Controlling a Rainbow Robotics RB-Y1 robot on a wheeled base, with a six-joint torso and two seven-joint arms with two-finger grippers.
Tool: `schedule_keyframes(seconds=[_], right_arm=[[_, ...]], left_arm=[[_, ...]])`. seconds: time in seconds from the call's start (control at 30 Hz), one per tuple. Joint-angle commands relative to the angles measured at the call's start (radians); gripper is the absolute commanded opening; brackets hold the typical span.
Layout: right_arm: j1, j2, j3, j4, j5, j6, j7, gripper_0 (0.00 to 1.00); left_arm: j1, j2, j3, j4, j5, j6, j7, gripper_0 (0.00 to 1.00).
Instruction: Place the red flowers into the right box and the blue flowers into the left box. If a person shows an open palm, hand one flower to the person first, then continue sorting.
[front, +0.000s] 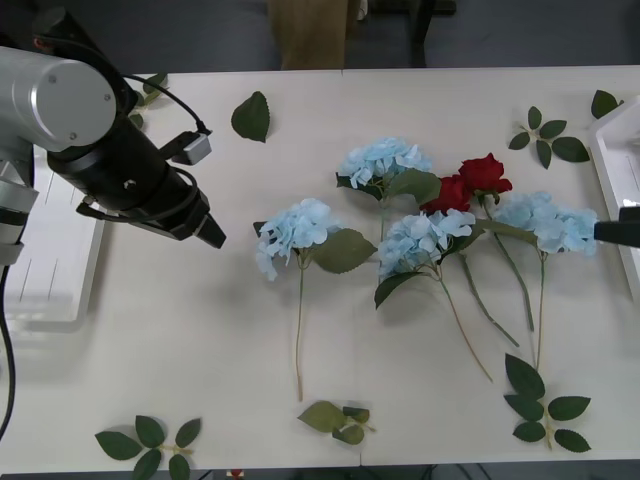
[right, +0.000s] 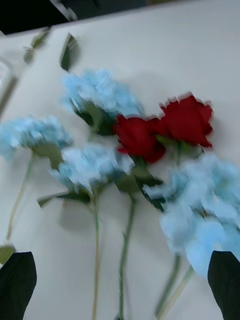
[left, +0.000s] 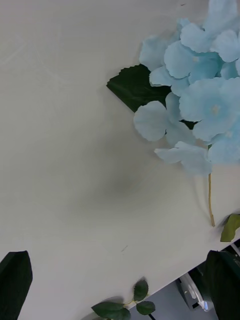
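Left gripper (front: 212, 234) open, empty, just beside leftmost of blue flowers (front: 296, 232); stem probably light, floppy, best gripped mid-length. Right gripper (right: 120, 285) open, empty.

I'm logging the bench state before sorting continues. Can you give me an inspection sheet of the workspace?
Surface: white table, no spills seen.
Job's things: four blue flowers and two red flowers lie loose mid-table; left box and right box at the table's edges.
Clutter: loose leaf sprigs scattered around.
Grippers: left gripper open, above the table beside a blue flower; right gripper open, near the right box.
Cables: black cable on the left arm.
Surroundings: dark floor behind the table.
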Motion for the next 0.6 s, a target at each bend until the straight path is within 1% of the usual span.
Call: schedule_keyframes(seconds=[0.03,0.13,0.27,0.37,0.5,0.6], right_arm=[[0.062,-0.074,-0.003,-0.027,0.121,0.024,0.011,1.00],[0.068,-0.087,0.057,-0.036,0.227,0.021,0.023,1.00],[0.067,-0.086,0.131,-0.047,0.276,-0.038,0.022,1.00],[0.059,-0.086,0.217,-0.048,0.273,-0.122,0.014,1.00],[0.035,-0.075,0.352,-0.047,0.282,-0.242,-0.015,1.00],[0.015,-0.049,0.441,-0.047,0.354,-0.314,-0.095,1.00]], left_arm=[[0.014,-0.076,-0.026,-0.115,-0.090,0.063,0.231,1.00],[0.022,-0.087,-0.101,-0.178,-0.139,0.067,0.344,1.00],[0.032,-0.090,-0.199,-0.242,-0.190,0.055,0.479,1.00],[0.048,-0.089,-0.293,-0.281,-0.244,0.023,0.589,1.00],[0.058,-0.081,-0.405,-0.281,-0.304,-0.042,0.701,1.00],[0.057,-0.063,-0.495,-0.279,-0.348,-0.103,0.778,1.00]])
